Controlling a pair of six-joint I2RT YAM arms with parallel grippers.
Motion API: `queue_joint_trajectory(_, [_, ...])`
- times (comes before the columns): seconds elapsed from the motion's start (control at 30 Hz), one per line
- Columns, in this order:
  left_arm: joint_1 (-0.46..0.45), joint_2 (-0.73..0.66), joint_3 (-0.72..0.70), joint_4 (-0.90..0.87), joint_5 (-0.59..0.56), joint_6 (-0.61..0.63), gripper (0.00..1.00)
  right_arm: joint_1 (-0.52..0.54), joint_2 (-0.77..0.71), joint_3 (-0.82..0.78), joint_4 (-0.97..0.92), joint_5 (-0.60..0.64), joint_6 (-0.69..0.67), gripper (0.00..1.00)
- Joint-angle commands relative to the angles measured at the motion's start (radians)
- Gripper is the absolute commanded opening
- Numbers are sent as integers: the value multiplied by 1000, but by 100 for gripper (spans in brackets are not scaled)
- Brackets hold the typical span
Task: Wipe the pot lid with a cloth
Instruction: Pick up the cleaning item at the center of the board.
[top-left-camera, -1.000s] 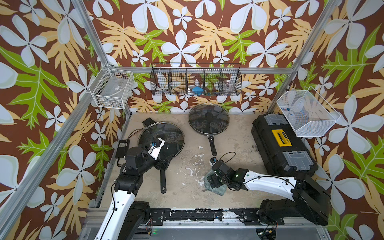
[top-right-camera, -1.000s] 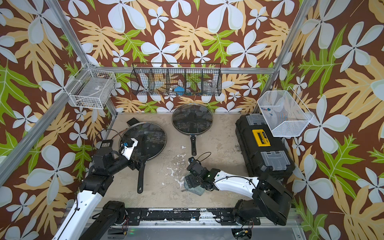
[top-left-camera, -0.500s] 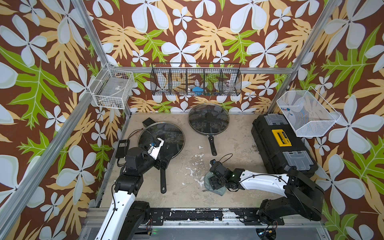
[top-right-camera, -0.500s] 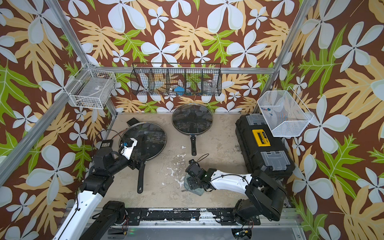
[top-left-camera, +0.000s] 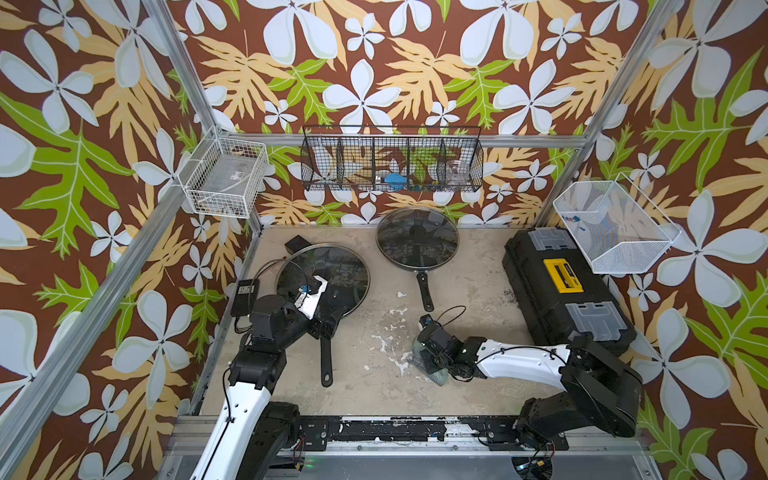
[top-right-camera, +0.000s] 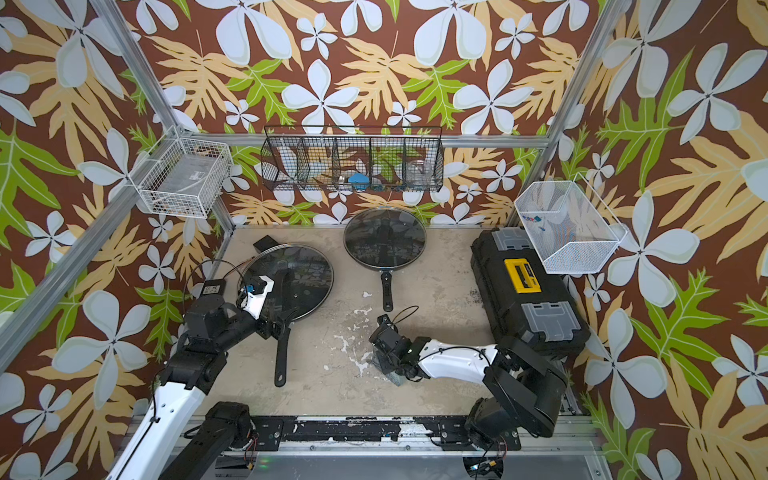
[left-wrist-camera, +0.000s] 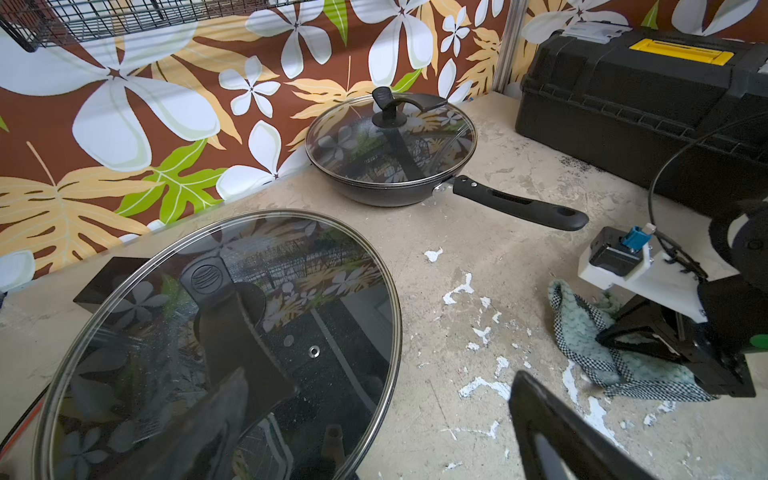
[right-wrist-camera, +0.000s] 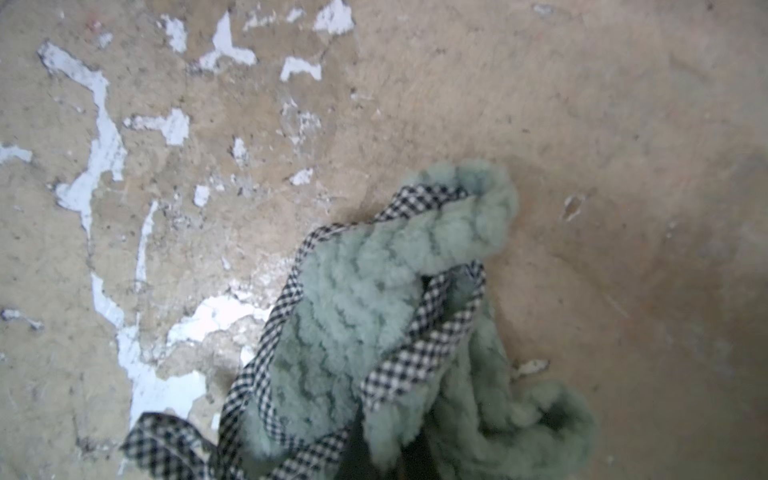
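Pale grey-teal fabric with checked trim: the cloth (right-wrist-camera: 365, 328) lies bunched on the worn tabletop (top-left-camera: 374, 399) towards the front, between the left pan's handle (top-left-camera: 326, 361) and the black toolbox (top-left-camera: 540, 266), well apart from both lids. The right gripper (left-wrist-camera: 602, 341) has its jaws pinched together on the cloth's folds, and the cloth rests on the table. The left gripper (left-wrist-camera: 380, 374) stands with jaws wide apart, holding nothing, above the near rim of the glass lid (top-left-camera: 336, 274) covering the left frying pan. A second lidded pan (top-left-camera: 417, 243) stands by the back wall.
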Motion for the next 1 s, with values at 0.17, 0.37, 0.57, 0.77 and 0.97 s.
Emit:
queue_joint_trajectory(0.17, [0,9,-7,72,-56,-116,100,-2,-159,11,-36,60,-24,0])
queue_joint_trajectory(0.37, [-1,54,33,114,-215,-364,100,-10,-330,-11,72,125,-102,0])
queue_joint_trajectory(0.57, [-1,217,197,-29,-347,-524,100,-11,-474,-63,234,160,-189,0])
queue_joint_trajectory(0.77, [0,441,456,-275,-362,-592,100,-11,-471,-7,262,127,-264,0])
queue_joint_trajectory(0.97, [-3,584,635,-450,-481,-513,100,-8,-443,20,331,43,-306,0])
